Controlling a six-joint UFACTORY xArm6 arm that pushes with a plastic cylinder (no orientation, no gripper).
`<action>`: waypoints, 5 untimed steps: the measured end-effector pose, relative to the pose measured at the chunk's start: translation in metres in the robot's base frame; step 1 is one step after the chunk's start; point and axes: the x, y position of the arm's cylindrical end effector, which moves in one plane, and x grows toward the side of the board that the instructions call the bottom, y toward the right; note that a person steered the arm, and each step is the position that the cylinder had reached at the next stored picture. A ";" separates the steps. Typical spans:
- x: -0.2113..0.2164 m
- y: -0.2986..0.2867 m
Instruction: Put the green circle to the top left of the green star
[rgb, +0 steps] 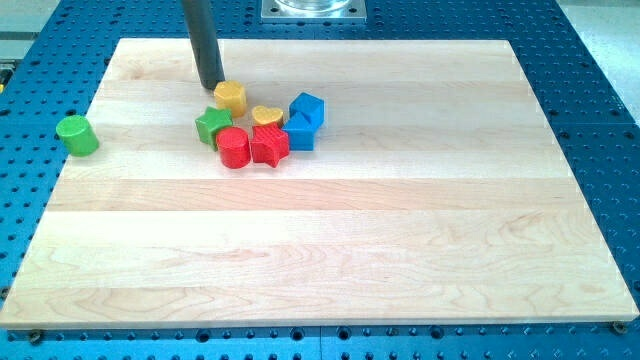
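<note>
One pale wooden board lies on blue perforated table; no jaws show, only my tip.

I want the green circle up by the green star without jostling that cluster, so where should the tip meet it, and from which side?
No gripping here: my tip only pushes. Meet the green circle on its curved wall at the view's left, slightly low, and push toward the view's right and a little up. It stands alone at the board's left edge, so that side looks free. Stop short of the green star.
</note>
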 end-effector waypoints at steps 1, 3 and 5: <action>0.023 0.012; -0.013 -0.146; 0.007 -0.164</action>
